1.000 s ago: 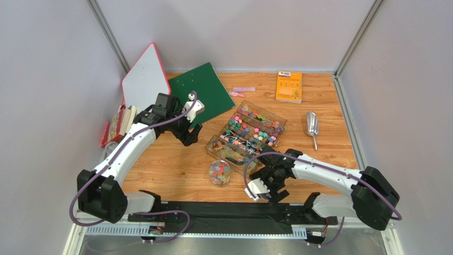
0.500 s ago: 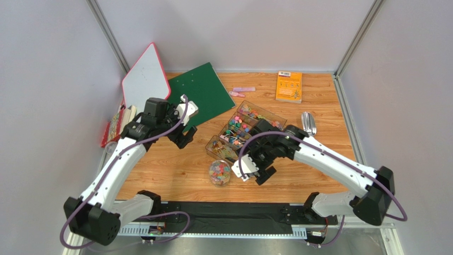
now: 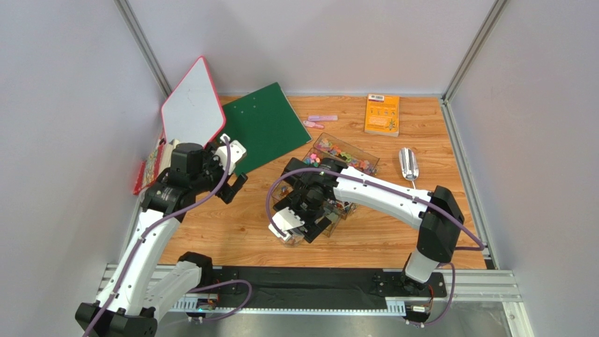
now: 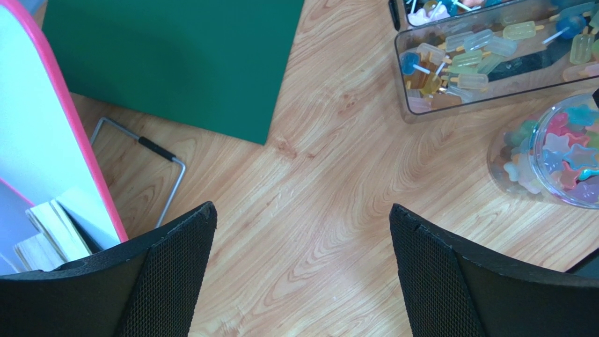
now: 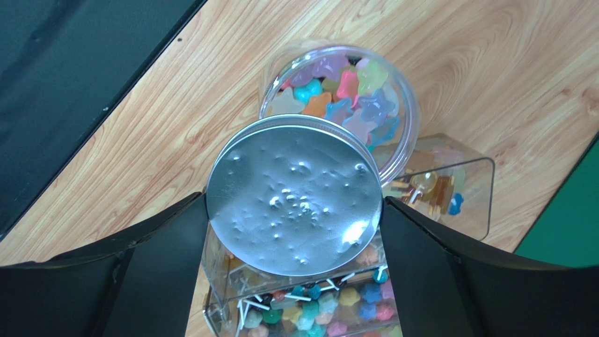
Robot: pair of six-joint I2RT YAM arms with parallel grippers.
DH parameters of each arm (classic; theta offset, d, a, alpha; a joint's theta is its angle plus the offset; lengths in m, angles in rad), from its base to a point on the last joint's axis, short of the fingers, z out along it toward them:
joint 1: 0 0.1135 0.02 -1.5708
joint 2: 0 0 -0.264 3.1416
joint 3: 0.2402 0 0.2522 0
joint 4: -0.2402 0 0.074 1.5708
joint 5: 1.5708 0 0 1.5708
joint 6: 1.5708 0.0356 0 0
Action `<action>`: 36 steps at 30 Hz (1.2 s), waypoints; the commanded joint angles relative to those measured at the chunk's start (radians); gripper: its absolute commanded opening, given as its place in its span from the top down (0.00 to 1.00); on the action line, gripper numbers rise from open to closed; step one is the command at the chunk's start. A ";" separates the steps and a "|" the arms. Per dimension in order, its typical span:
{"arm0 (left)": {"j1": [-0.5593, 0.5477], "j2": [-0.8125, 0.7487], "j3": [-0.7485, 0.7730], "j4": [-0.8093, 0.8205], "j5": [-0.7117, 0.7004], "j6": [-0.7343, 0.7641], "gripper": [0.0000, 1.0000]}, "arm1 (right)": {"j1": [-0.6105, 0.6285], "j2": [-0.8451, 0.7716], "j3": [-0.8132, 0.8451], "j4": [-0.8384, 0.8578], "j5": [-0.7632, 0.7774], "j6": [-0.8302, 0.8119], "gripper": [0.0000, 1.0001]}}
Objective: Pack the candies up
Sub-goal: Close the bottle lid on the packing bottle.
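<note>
Dimpled, mirror-bright metal is seen on the lid just above the jar, whose wall is clear and glossy. Inside the jar, the candies are shown translucent and glassy. Just behind the jar, a box of clear plastic is caught. Under the jar, smooth grained wood with a slight sheen is displayed by the table. Far-left of the jar, a matt green board is seen, flat and smooth.

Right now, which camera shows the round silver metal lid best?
The right wrist view: the round silver metal lid fills the middle, between black fingers, above the clear jar of pastel candies. In the top external view the right gripper hides it. The left wrist view shows the jar and candies, but no lid.
</note>
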 commanded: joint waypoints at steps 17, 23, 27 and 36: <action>0.030 -0.080 -0.058 0.032 -0.046 0.020 0.02 | 0.050 0.235 0.303 -0.179 -0.005 -0.032 0.13; 0.032 -0.085 -0.062 0.036 -0.048 0.012 0.02 | 0.058 0.240 0.308 -0.188 -0.011 -0.030 0.12; 0.033 -0.086 -0.064 0.036 -0.048 0.009 0.02 | 0.058 0.243 0.308 -0.188 -0.019 -0.030 0.12; 0.036 -0.088 -0.067 0.041 -0.046 0.002 0.02 | 0.073 0.258 0.312 -0.135 -0.010 0.001 0.12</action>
